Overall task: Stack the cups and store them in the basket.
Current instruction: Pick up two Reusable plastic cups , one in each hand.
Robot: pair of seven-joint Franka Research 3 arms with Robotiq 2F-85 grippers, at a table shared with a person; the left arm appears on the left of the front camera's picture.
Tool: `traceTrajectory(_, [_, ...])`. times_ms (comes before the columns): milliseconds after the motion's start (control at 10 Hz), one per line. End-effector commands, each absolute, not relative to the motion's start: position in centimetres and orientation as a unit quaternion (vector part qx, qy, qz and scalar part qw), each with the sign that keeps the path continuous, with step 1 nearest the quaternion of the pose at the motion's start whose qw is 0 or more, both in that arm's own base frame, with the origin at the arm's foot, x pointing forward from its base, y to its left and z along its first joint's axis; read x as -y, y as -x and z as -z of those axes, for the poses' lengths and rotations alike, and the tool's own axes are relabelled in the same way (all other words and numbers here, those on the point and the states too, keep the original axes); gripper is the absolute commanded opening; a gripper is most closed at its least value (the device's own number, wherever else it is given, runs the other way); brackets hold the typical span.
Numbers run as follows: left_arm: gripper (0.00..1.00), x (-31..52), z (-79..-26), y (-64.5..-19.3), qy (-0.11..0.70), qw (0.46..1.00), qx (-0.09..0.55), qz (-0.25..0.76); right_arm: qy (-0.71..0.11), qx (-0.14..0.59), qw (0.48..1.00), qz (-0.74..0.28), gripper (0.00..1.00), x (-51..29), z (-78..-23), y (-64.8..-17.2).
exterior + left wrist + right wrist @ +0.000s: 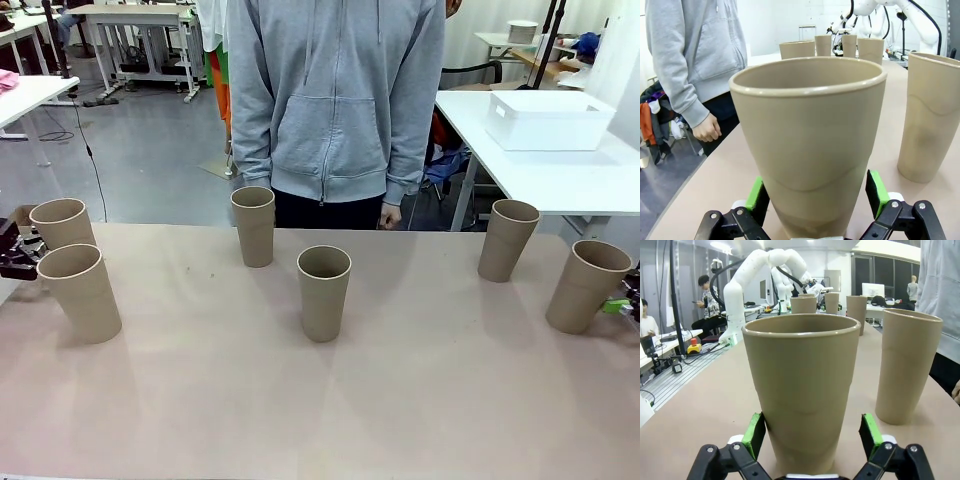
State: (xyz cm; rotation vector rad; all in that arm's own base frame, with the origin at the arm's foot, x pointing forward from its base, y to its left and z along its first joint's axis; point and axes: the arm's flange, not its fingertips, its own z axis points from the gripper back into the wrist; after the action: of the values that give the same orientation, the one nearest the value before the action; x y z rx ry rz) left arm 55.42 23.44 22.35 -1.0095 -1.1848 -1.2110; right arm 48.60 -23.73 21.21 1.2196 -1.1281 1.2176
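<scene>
Jaws spread flanking left-end cup (810, 145), right-end cup (805, 390); tabletop (300, 410) between open.

— How do our cups (324, 292) stand?
— We count six on the worktop (300, 420): tall, tapered, matte tan-brown, all upright with mouths up, none nested. The back-left cup (62, 222) and front-left cup (80, 292) stand close together at the left edge.
— And the rest?
— We see the far cup (253, 226), the centre cup (324, 292) nearer us, then the right cup (508, 240) and edge cup (587, 286), all apart.
— Our basket (550, 120)?
— White, rectangular, on a separate white table (560, 175) beyond the right cup.
</scene>
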Motion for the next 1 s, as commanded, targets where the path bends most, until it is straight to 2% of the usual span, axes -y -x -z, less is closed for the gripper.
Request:
traceTrajectory(0, [1.0, -22.9, -22.5, -55.2, 0.438, 0.544, 0.513, 0.5, -0.503, 0.475, 0.516, -0.505, 1.0, 22.7, -21.3, -49.2])
traceTrajectory(900, [1.0, -21.5, -23.2, -55.0, 0.462, 0.536, 0.503, 0.496, -0.546, 0.447, 0.498, -0.504, 1.0, 19.2, -20.8, -49.8])
